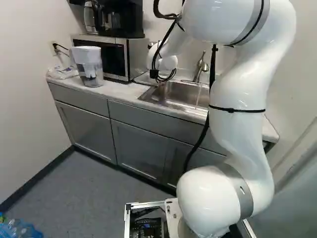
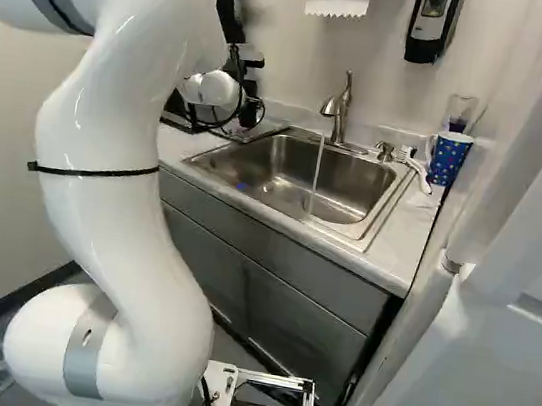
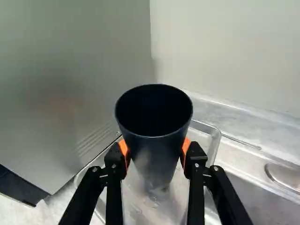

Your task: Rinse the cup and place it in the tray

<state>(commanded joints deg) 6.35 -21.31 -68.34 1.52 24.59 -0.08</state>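
In the wrist view the gripper [image 3: 155, 149] is shut on a dark cup [image 3: 157, 150], an orange pad against either side of it. The cup is upright with its open mouth uppermost. Beneath it lies a shallow metal tray [image 3: 214, 136]; whether the cup's base touches the tray I cannot tell. In the base views the wrist hides most of the gripper, and I cannot make out the cup. A thin stream of water [image 2: 316, 174] runs from the faucet [image 2: 340, 112] into the sink [image 2: 291, 170].
A microwave [image 1: 116, 57] stands beside the tray, its side panel close to the cup. Left of it is a water pitcher [image 1: 89, 67]. At the counter's right end are a blue patterned mug [image 2: 448, 157] and a white-handled brush [image 2: 417, 169]. A wall rises behind the tray.
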